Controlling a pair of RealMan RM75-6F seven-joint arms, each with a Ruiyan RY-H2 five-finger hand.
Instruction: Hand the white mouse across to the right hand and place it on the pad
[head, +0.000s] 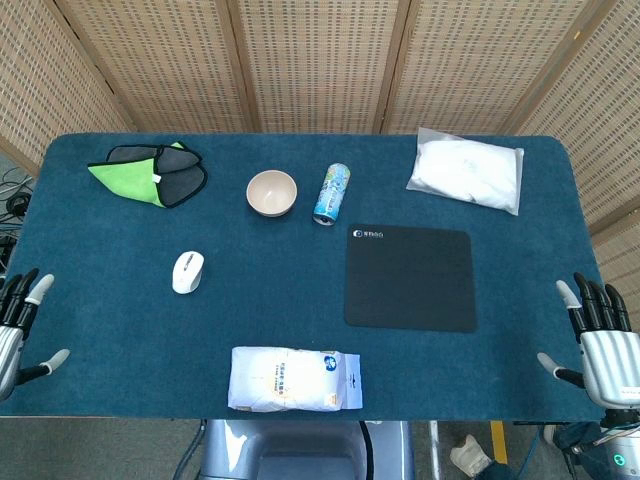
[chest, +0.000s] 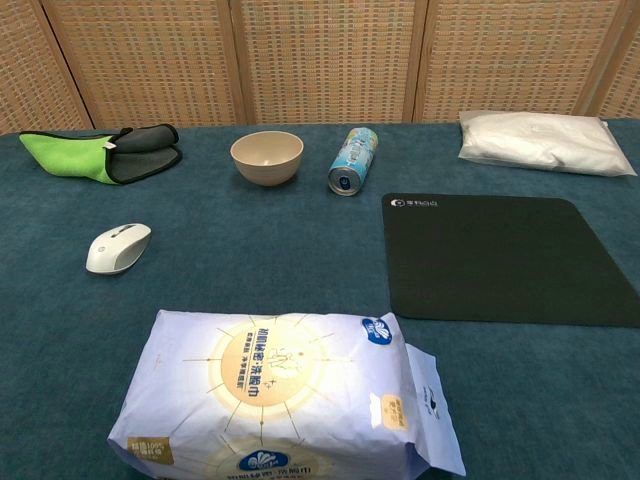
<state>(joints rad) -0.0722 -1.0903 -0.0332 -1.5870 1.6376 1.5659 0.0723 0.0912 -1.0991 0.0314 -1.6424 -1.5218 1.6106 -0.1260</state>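
Both hands empty, fingers spread: left hand (head: 15, 325), right hand (head: 600, 345); white mouse (head: 187, 271) well left of black mouse pad (head: 410, 278).

Left hand (head: 14, 325), head view only, at the near left edge, fingers spread and holding nothing; right hand (head: 602, 345), at the near right edge, fingers extended upward and apart, thumb out to the side, likewise holding nothing.

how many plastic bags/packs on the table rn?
2: a printed white tissue pack at the near edge, and a clear plastic bag of white material at the far right corner. None looks hidden.
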